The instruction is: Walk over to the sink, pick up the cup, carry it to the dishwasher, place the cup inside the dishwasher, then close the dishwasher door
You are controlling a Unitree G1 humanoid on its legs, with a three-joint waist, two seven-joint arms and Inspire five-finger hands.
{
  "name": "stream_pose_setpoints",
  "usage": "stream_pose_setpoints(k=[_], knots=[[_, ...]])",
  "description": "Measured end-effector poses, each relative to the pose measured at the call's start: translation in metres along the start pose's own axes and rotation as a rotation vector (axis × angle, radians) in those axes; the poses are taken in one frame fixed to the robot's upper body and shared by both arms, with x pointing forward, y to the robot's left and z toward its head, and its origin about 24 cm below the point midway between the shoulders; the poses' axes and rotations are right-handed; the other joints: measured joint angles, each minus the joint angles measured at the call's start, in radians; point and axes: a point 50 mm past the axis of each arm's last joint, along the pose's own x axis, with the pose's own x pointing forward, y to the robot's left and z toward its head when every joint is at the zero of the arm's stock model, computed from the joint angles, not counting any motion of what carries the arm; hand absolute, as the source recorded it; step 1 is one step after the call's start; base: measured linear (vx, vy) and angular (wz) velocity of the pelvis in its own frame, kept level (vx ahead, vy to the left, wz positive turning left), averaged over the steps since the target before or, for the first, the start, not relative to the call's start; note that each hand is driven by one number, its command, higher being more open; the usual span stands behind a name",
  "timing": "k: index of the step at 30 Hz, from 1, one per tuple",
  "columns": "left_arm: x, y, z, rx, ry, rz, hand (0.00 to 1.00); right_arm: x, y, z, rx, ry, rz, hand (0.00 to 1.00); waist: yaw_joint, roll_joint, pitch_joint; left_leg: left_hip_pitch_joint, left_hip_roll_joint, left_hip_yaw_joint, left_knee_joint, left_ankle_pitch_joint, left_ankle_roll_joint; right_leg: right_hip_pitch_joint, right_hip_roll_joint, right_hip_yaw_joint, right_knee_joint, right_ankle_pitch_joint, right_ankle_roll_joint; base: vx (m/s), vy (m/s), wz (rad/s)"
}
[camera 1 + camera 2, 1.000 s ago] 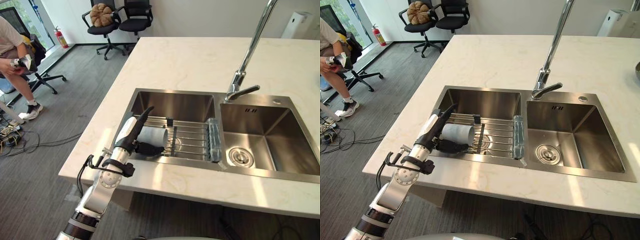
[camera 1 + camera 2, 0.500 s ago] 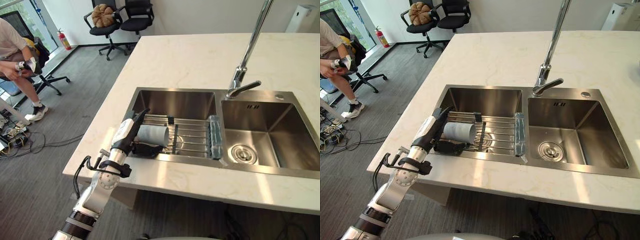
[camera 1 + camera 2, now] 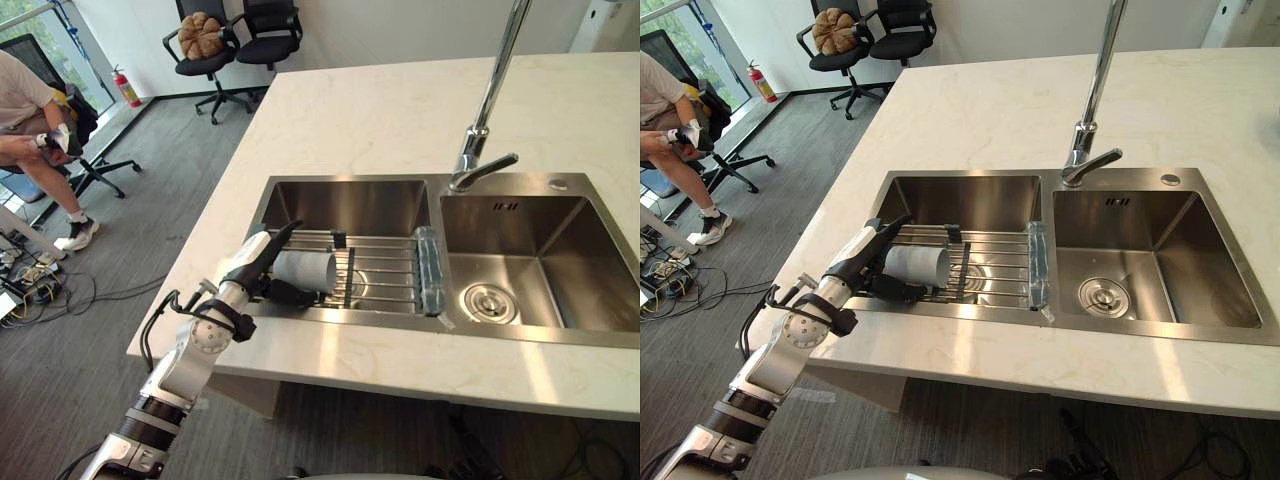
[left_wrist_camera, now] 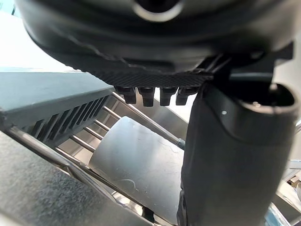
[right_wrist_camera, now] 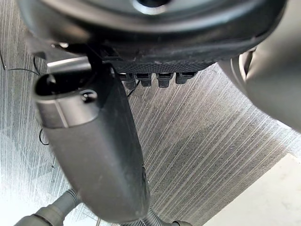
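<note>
A pale grey cup (image 3: pixel 308 270) lies on its side on a wire rack (image 3: pixel 385 272) across the left basin of a steel sink (image 3: pixel 350 205). My left hand (image 3: pixel 255 265) reaches over the counter's front edge to the cup's closed end. Its fingers (image 3: pixel 285 233) lie straight over the cup's top, and the dark thumb (image 3: pixel 288 294) runs along its near side. In the left wrist view the cup (image 4: pixel 136 165) sits just past the thumb (image 4: pixel 225 160). My right hand (image 5: pixel 150 28) hangs over grey carpet with its fingers straight and nothing in it.
A tall faucet (image 3: pixel 482 135) stands behind the divider, and the right basin (image 3: pixel 520 260) has a drain (image 3: pixel 487 302). A clear rolled piece (image 3: pixel 430 270) lies at the rack's right end. A seated person (image 3: pixel 25 110) and office chairs (image 3: pixel 210 45) stand beyond the counter's left side.
The whole view has shifted slightly as the camera moved. My left hand stays at the cup with fingers above and thumb along its near side; the cup has not moved on the rack.
</note>
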Motion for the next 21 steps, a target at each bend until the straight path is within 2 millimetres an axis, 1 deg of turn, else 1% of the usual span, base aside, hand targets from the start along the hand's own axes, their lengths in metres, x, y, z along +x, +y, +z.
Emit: stream_pose_setpoints(k=[3,8,12,14,17,21], knots=[[0.007,0.007,-0.002,0.026,0.005,-0.065,1.00,-0.001,-0.002,0.004,0.017,-0.018,-0.002,1.00,-0.005,0.006,0.003,0.006,0.000,0.007,-0.001,-0.001,0.000,0.000,0.000,0.007,0.000,0.001,0.001,-0.01,0.000,-0.07],[0.011,0.015,-0.008,0.040,0.020,-0.135,1.00,-0.001,-0.002,0.007,0.012,-0.027,0.001,1.00,-0.014,0.012,0.004,0.015,0.000,0.026,-0.001,-0.006,0.000,-0.004,0.000,0.027,0.000,0.002,0.002,0.00,0.002,-0.10],[0.011,0.020,-0.014,0.073,0.039,-0.157,1.00,-0.001,-0.001,0.007,0.005,-0.020,0.007,1.00,-0.029,0.016,0.003,0.018,0.000,0.032,-0.001,-0.008,0.000,-0.006,0.000,0.035,0.000,0.002,0.002,-0.01,0.003,-0.06],[0.011,0.024,-0.023,0.119,0.080,-0.179,1.00,-0.001,-0.003,0.008,0.001,-0.024,0.008,1.00,-0.030,0.021,0.002,0.018,0.000,0.039,-0.001,-0.009,0.000,-0.011,0.000,0.043,0.000,0.004,0.003,-0.01,0.003,-0.09],[0.009,0.026,-0.034,0.119,0.128,-0.182,1.00,-0.003,-0.007,0.008,-0.001,-0.027,0.002,1.00,-0.026,0.026,0.000,0.022,0.000,0.053,-0.001,-0.012,0.000,-0.016,0.000,0.056,0.000,0.006,0.003,-0.01,0.003,-0.12],[0.010,0.027,-0.033,0.173,0.121,-0.180,1.00,-0.005,-0.012,0.007,-0.003,-0.027,-0.007,1.00,-0.028,0.026,0.000,0.027,-0.001,0.062,-0.001,-0.014,-0.001,-0.017,-0.001,0.064,0.000,0.007,0.003,-0.02,0.001,-0.07]])
